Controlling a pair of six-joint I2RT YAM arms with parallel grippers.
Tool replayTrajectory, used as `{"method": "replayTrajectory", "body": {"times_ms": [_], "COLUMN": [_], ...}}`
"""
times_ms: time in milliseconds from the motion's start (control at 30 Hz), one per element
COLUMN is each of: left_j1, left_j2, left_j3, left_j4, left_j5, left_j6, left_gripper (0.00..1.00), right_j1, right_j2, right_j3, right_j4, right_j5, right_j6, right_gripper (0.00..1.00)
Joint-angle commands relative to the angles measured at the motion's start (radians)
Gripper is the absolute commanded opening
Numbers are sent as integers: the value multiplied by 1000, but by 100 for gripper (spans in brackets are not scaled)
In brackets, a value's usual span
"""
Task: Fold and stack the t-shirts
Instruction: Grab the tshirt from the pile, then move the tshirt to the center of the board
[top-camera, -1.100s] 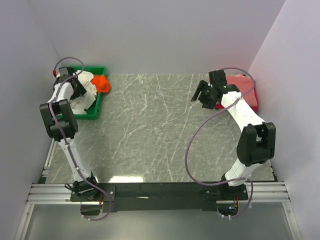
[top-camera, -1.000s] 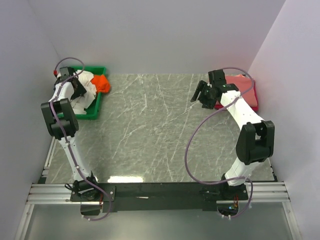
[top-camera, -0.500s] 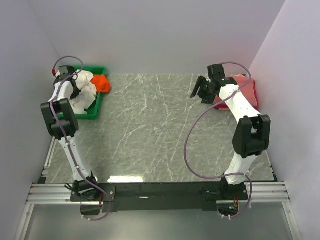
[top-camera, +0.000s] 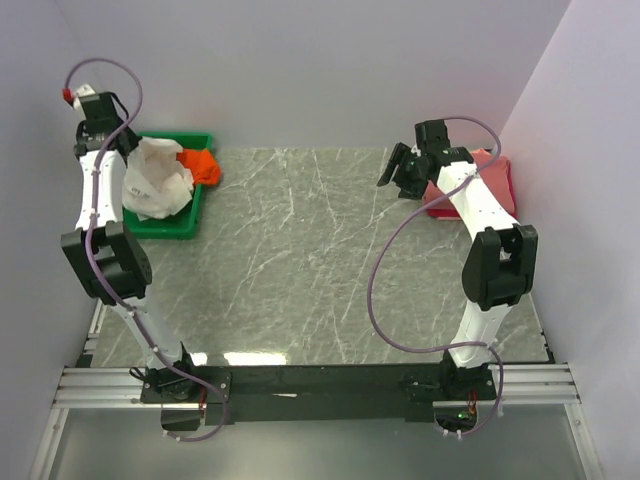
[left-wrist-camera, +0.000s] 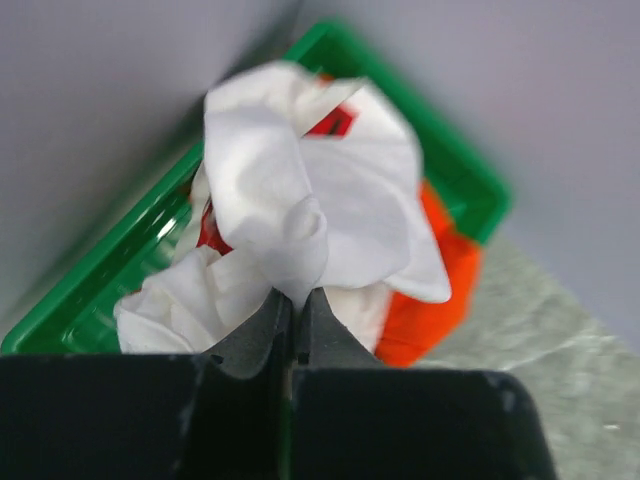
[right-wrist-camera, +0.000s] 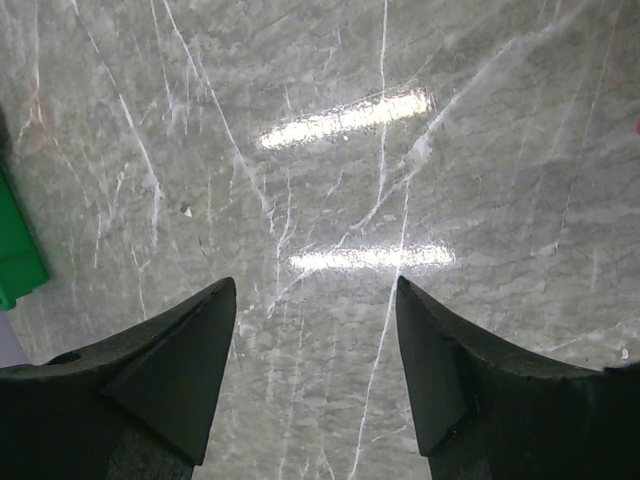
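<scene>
From the top view, the left arm (top-camera: 93, 190) reaches up into the far-left corner, with the white t-shirt (top-camera: 157, 180) bunched up over the green tray (top-camera: 182, 229). We can't really see the fingers from up there. The orange t-shirt (top-camera: 203, 165) sits at the tray's far right corner, spilling over the rim and touching the white one. Over on the far right side of the table (top-camera: 300, 260), the right gripper (top-camera: 392, 172) hangs above bare marble, just beside the pink and red t-shirts (top-camera: 502, 182). The arm covers a good chunk of that pile, so we can't tell how many there are. The left wrist view is blurry, but the left gripper (left-wrist-camera: 293, 312) is clearly pinched tight on a fold of the white t-shirt, which hangs crumpled with bits of its red print (left-wrist-camera: 333, 122) poking out, mostly buried in folds. Orange cloth shows behind it. In the right wrist view the fingers (right-wrist-camera: 180, 375) are spread wide with nothing between them, just shiny marble below and a sliver of the green tray cut off at the left edge.
</scene>
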Motion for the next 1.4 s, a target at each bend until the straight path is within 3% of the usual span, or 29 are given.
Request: {"method": "replayTrajectory", "body": {"times_ms": [0,200,367,633,900,1100,1200,1300,1333,1367], "left_j1": [1,-35,-149,-308,-394,-466,-474,-477,-480,-480], "left_j2": [-113,-216,-223,-315,-446,-504,-552,-570,-559,-549], "left_j3": [84,103,244,313,161,32,-129,-322,-419,-464], "left_j4": [85,162,142,317,466,481,486,408,368,322], "left_j5": [96,251,395,563,669,687,681,620,591,551], "left_j6": [-44,-41,-33,-234,-440,-444,-423,-339,-304,-274], "left_gripper": [0,0,0,1,1,1,1,38,59,68], "right_j1": [-4,-2,1,4,4,4,3,3,3,4], "right_j2": [-57,-152,-240,-404,-563,-671,-714,-749,-757,-769], "right_j3": [21,-80,-197,-350,-454,-556,-600,-643,-662,-672], "right_j4": [-4,27,62,84,69,58,53,55,56,56], "right_j5": [-5,8,34,84,138,163,164,160,158,156], "right_j6": [13,32,51,69,82,100,109,115,117,120], "right_gripper": [71,71,70,70,70,70,70,70,70,70]}}
